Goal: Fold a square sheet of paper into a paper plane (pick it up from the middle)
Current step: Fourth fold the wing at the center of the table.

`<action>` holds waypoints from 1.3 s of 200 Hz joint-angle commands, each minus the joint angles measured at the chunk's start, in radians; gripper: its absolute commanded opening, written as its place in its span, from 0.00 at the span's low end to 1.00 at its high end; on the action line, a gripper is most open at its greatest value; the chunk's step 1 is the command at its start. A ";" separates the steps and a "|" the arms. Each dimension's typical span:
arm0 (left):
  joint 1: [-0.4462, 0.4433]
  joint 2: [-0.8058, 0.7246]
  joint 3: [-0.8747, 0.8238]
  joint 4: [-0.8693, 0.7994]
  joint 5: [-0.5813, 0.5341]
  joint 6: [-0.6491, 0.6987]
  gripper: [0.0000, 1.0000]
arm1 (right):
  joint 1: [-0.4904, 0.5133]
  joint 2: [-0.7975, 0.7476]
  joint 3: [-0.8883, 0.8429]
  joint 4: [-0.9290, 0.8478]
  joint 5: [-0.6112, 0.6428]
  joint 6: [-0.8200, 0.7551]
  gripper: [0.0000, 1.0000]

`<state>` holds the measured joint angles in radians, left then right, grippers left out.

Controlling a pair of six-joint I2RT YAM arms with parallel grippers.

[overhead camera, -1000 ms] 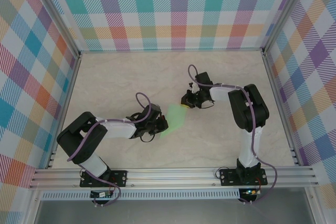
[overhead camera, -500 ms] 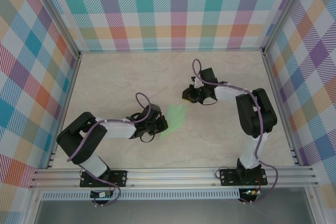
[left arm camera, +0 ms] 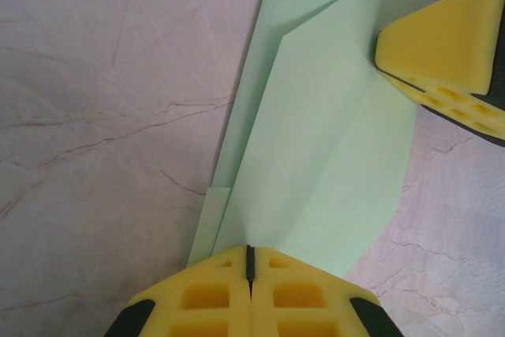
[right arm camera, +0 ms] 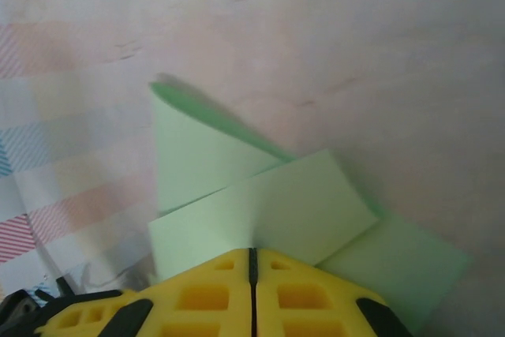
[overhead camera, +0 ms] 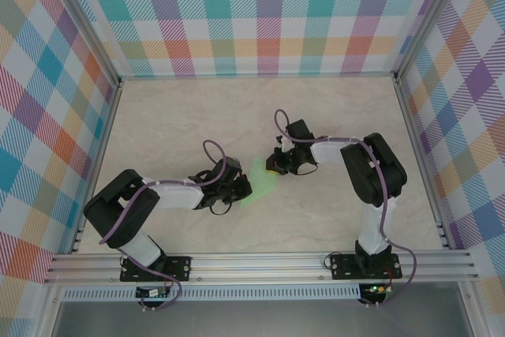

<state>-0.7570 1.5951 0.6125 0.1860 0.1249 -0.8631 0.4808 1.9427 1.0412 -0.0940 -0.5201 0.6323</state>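
Left gripper (left arm camera: pixel 249 252): pads clenched on plane's (left arm camera: pixel 316 155) near end. Plane: light green, creased, between both grippers near table (overhead camera: pixel 181 124) middle; lying flat or lifted, cannot tell. Right gripper (right arm camera: pixel 252 254): pads pressed together, sliding over plane's folds, folded flaps fanning out beyond. Plaid wall (overhead camera: pixel 260 13) behind.

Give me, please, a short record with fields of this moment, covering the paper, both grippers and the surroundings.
paper plane: light green, folded in layers, creases visible
left gripper: shut on one end of the paper plane
right gripper: shut, sliding over the paper to press the fold
table: pale, marbled, beneath the paper
walls: coloured check pattern on three sides
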 commanded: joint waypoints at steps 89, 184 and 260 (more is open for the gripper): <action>-0.008 0.038 -0.038 -0.156 0.005 0.024 0.00 | -0.103 -0.066 0.063 -0.010 -0.028 -0.017 0.12; -0.008 0.052 -0.025 -0.153 0.013 0.029 0.00 | 0.067 -0.041 -0.036 0.087 -0.088 0.069 0.10; -0.008 0.005 -0.009 -0.179 0.045 0.036 0.00 | 0.067 0.054 -0.038 -0.020 0.029 0.026 0.05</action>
<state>-0.7570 1.5970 0.6189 0.1791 0.1345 -0.8448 0.5468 1.9575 1.0210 -0.0383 -0.5823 0.6861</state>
